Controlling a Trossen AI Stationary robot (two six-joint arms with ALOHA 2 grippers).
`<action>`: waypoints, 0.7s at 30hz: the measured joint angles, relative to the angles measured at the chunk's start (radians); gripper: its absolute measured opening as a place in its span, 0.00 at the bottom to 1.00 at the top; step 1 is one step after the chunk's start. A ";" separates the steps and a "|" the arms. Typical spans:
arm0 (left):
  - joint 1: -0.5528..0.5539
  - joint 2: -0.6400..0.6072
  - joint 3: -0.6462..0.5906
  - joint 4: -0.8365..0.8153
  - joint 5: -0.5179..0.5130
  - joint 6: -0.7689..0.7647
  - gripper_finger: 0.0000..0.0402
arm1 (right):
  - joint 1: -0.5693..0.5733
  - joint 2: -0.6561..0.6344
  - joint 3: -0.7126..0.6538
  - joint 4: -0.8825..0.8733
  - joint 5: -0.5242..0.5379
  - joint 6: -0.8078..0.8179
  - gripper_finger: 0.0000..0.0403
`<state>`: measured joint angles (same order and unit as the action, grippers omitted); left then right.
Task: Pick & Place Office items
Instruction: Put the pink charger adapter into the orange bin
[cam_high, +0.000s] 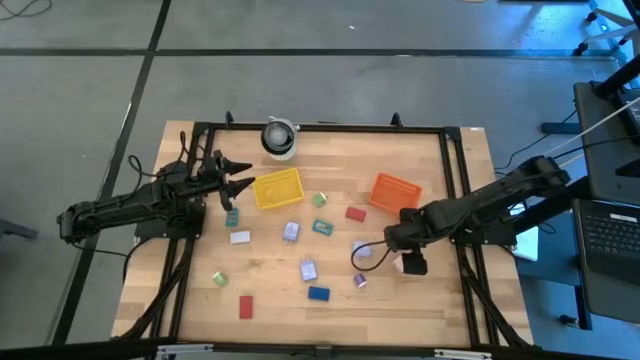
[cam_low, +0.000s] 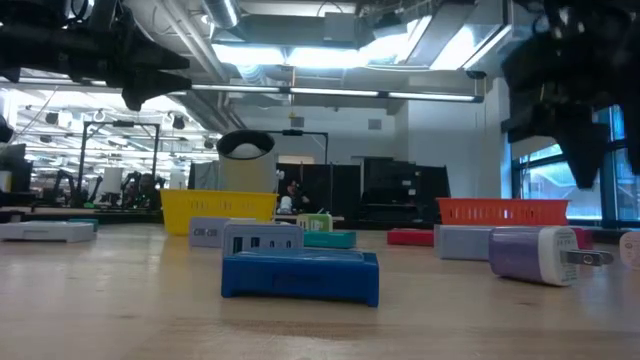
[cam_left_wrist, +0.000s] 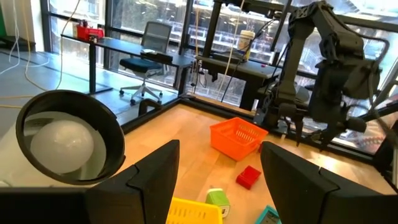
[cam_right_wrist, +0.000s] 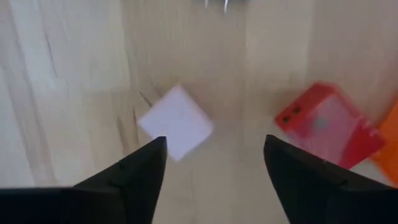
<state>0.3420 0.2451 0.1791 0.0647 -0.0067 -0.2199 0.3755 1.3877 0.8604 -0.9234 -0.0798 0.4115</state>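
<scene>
Small office items lie scattered on the wooden table: a red block (cam_high: 355, 212), a teal one (cam_high: 322, 227), lavender ones (cam_high: 291, 232), a blue one (cam_high: 318, 293) and a white one (cam_high: 240, 237). My right gripper (cam_right_wrist: 214, 155) is open and points down above a white block (cam_right_wrist: 177, 121), with a red block (cam_right_wrist: 323, 124) beside it; in the high view the right gripper (cam_high: 393, 240) hovers just near of the orange basket (cam_high: 395, 192). My left gripper (cam_high: 235, 185) is open and held above the table beside the yellow basket (cam_high: 278, 188).
A round black-and-white object (cam_high: 280, 138) stands at the far edge. A black cable loop (cam_high: 358, 258) lies by the right gripper. The left wrist view looks across to the orange basket (cam_left_wrist: 239, 137) and the right arm (cam_left_wrist: 323, 81). A black frame (cam_high: 460, 180) borders the table.
</scene>
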 joint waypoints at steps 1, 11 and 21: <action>0.000 0.000 0.000 0.000 0.000 0.005 0.55 | 0.000 0.014 0.000 -0.006 -0.012 0.002 0.70; 0.000 0.000 0.000 0.000 0.003 0.049 0.55 | 0.018 0.041 0.000 0.011 -0.073 0.173 0.74; 0.000 0.000 0.000 -0.001 0.008 0.050 0.55 | 0.074 0.045 0.000 0.113 -0.054 0.336 0.72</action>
<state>0.3422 0.2451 0.1791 0.0639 0.0010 -0.1696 0.4499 1.4325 0.8604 -0.8106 -0.1339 0.7478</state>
